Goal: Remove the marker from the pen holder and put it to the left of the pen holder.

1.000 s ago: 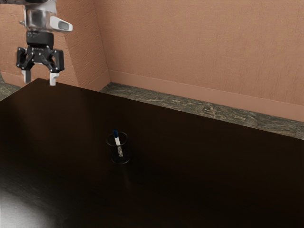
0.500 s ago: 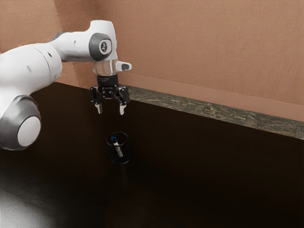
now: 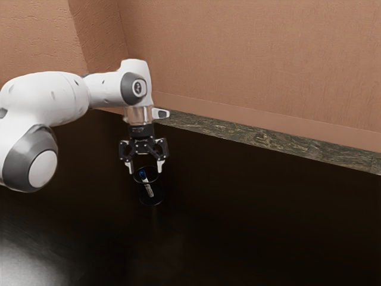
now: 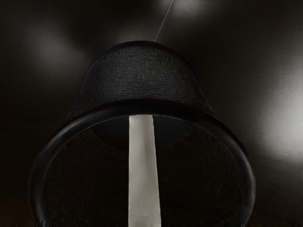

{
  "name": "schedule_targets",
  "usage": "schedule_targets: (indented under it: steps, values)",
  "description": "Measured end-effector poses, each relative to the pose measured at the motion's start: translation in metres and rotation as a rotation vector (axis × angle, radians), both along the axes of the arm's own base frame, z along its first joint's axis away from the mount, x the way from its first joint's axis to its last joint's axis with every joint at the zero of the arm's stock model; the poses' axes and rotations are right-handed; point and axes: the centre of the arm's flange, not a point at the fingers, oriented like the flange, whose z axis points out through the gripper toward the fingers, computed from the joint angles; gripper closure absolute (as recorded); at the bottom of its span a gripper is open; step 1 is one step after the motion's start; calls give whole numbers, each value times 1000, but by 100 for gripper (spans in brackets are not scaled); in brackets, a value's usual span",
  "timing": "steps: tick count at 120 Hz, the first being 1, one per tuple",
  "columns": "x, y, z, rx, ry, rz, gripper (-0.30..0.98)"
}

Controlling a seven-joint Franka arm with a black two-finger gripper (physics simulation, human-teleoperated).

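Exterior view: my tool [image 3: 146, 171], open wide and gripping nothing, is at the mouth of the pen holder [image 3: 158, 191]. The marker [image 3: 148, 186] leans inside the pen holder (blue end up). Wrist view: the marker's pale shaft shows within the pen holder's dark mesh wall.

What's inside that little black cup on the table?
The black cup holds a marker, its blue end up near the rim. Anything else low inside, behind the marker or the dark mesh wall, is hidden.
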Motion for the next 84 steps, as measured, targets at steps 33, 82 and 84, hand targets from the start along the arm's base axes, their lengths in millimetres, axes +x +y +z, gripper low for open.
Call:
schedule_targets:
  steps: [33, 82, 84]
  values:
    - [-8, -4, 3, 7, 8, 25, 30]
    - [-22, -8, 6, 0, 28, 47, 57]
    - [-22, -8, 6, 0, 29, 48, 58]
